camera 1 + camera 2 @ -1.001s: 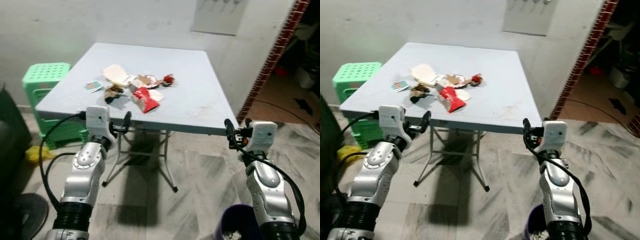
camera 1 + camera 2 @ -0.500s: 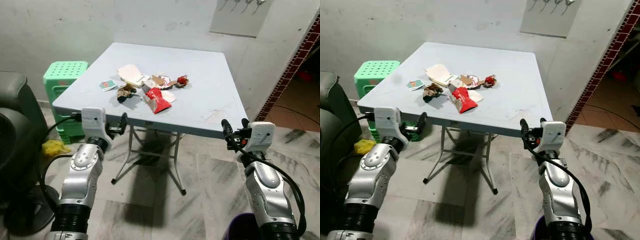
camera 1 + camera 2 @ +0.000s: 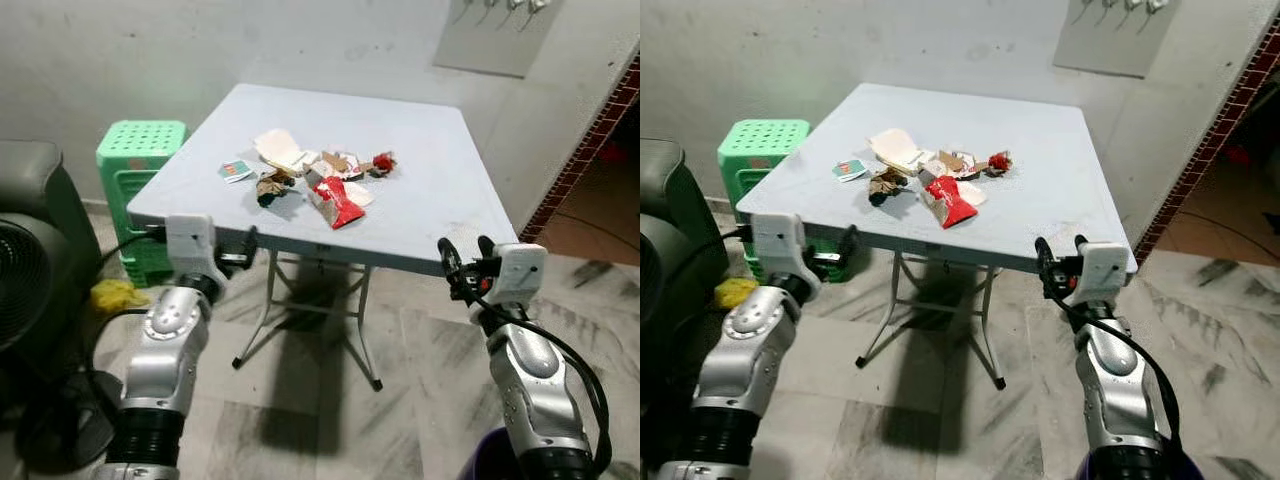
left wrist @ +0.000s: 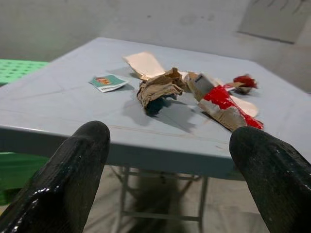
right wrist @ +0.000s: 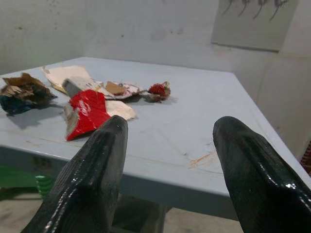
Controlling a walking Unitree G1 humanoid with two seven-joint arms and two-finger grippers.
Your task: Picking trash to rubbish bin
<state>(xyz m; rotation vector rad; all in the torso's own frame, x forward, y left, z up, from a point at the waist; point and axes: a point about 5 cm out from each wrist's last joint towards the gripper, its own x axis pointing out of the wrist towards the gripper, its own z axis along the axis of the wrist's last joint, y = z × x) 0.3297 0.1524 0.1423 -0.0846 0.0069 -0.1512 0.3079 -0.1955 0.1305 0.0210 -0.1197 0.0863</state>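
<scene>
Pale blue plastic tops the folding table (image 3: 420, 200) in front of me, and the trash lies in a loose heap near its middle, toward my left. A red wrapper (image 3: 341, 201) sits at the near edge of the heap, with a crumpled brown paper (image 3: 271, 184) just to its left and a flat beige piece of cardboard (image 3: 278, 149) behind that. A small green card (image 3: 236, 171) lies apart on the left side, and a little red scrap (image 3: 382, 162) rests at the far right of the heap. My left hand (image 3: 244, 254) is raised just in front of the table's near edge, at its left part, its fingers (image 4: 73, 170) spread wide and holding nothing. My right hand (image 3: 462, 268) is raised near the table's right corner, fingers (image 5: 92, 179) likewise spread and empty, well short of the trash. A green plastic stool (image 3: 135, 165) stands beside the table on my left, a dark fan (image 3: 25, 280) nearer me on that side, and a purple bin rim (image 3: 495, 462) shows at the floor by my right arm.
</scene>
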